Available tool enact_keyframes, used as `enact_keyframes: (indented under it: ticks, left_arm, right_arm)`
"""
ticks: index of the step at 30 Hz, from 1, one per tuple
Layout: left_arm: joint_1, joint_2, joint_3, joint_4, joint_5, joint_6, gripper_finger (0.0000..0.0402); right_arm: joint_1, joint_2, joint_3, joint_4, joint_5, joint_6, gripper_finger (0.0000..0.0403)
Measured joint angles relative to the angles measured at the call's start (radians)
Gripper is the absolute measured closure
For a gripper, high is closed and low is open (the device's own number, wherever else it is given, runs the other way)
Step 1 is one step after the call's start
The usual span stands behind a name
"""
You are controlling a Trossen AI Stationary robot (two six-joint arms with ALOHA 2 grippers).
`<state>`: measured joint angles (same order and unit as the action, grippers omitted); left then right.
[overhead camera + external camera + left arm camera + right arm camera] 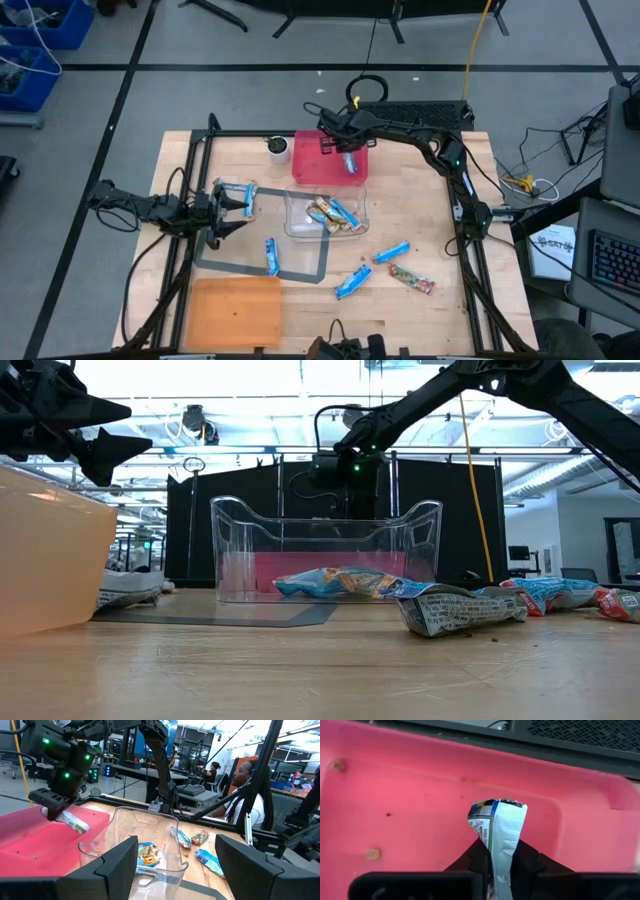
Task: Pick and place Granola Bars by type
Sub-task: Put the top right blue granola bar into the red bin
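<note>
Right gripper above the pink tray, fingers pinching a blue-and-white granola bar; further bars lie in the clear bin and scattered on the table. Left gripper waits with fingers parted, holding nothing, beside the bin.

Wooden table (bars, trays).
</note>
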<state>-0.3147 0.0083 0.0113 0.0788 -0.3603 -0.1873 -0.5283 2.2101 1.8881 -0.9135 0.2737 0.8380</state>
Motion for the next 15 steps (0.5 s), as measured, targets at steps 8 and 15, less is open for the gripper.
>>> enact_keyframes:
  ticks: [8, 15]
  left_arm:
    - [0.000, 0.000, 0.000, 0.000, 0.000, 0.000, 0.0133]
    - [0.000, 0.000, 0.000, 0.000, 0.000, 0.000, 0.0133]
  right_arm:
    - [0.000, 0.000, 0.000, 0.006, -0.041, -0.046, 0.0313]
    - [0.000, 0.000, 0.000, 0.005, -0.043, -0.058, 0.0255]
